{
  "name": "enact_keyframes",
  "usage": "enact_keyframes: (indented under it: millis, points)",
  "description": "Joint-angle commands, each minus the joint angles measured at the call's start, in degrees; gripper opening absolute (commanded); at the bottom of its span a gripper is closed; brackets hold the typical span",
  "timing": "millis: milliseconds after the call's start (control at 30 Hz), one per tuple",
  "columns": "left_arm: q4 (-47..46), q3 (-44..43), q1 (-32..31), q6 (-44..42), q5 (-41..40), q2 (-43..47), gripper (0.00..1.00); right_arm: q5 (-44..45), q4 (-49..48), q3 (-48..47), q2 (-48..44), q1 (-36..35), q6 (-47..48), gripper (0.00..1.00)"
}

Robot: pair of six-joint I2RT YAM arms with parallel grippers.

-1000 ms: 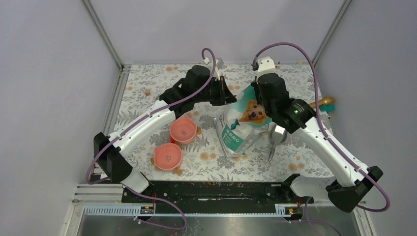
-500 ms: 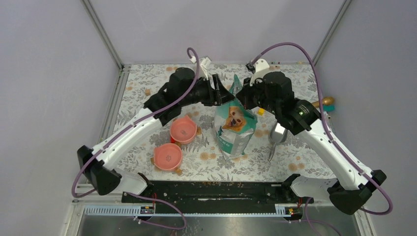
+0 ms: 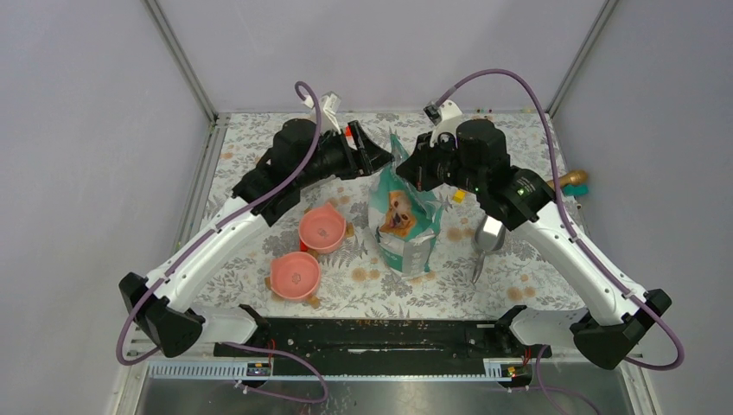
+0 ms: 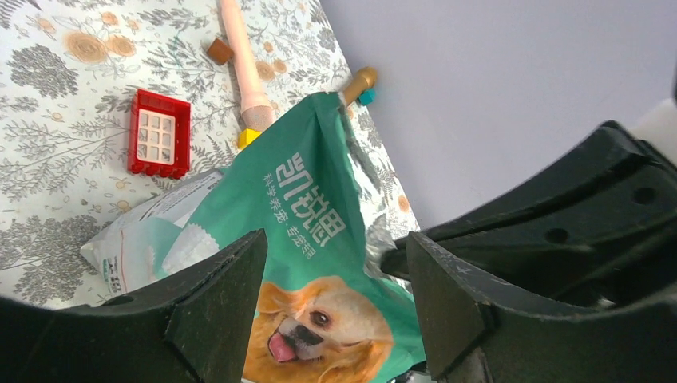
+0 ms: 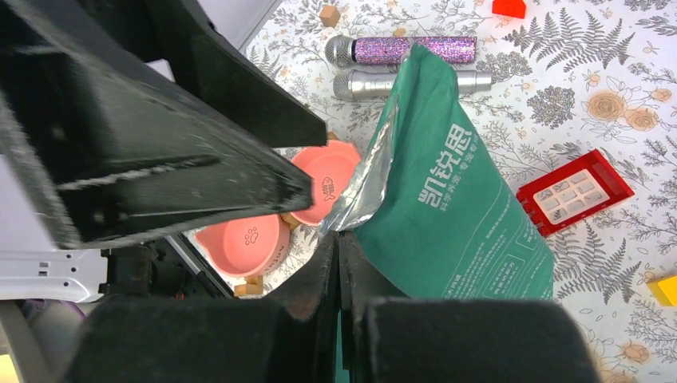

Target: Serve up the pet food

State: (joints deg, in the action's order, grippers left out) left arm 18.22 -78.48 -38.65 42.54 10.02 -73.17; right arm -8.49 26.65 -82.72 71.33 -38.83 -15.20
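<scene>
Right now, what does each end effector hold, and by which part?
Right end effector: the pouch, by its top edge. Left end effector: open, holding nothing.

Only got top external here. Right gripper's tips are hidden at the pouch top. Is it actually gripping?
Observer: Yes. Right wrist shows the right gripper shut on the pouch at its silver top edge.
Operator: Left gripper on it too?
Observer: Left wrist shows the left gripper open, pouch visible through the gap; contact unclear.
Operator: Dark marks in the bowls, kibble?
Observer: No. Moulded fish in the bowl by the pouch, paw in the other bowl.
</scene>
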Motion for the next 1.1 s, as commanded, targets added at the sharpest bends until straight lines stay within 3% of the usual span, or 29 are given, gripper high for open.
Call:
enact_keyframes:
  millis: [0,233,367,733,800,833,1067]
  points:
    - [-4.7,-0.9,0.3,1.2,5.3,-2.7,0.65,-0.2,-2.9,-0.2,-2.5,-0.2,-2.8,0.0]
    - [-3.7,-2.7,0.3,1.7,7.5,-6.3,0.57,0.6,-2.1,-0.3,-2.8,-0.2,-2.9,0.0]
    - [-2.0,-3.4,0.3,1.2,6.9,-7.5,0.39,2.3,-1.7,-0.5,-2.9,-0.2,-2.5,0.0]
    - [3.5,-7.7,0.3,0.0,9.3,-13.0,0.16,5.6,0.0,-1.8,-2.8,-0.2,0.0,0.0]
    - [3.8,-7.7,0.3,0.1,9.2,-13.3,0.0,6.0,0.4,-2.1,-2.7,-0.1,0.2,0.0]
    - [4.0,-7.5,0.3,0.0,8.8,-13.3,0.0,6.7,0.8,-2.6,-2.5,-0.2,0.6,0.0]
    - [7.0,-4.9,-2.1,-3.6,-7.5,-8.4,0.0,22.5,6.8,-7.3,-1.0,-0.1,9.7,0.0]
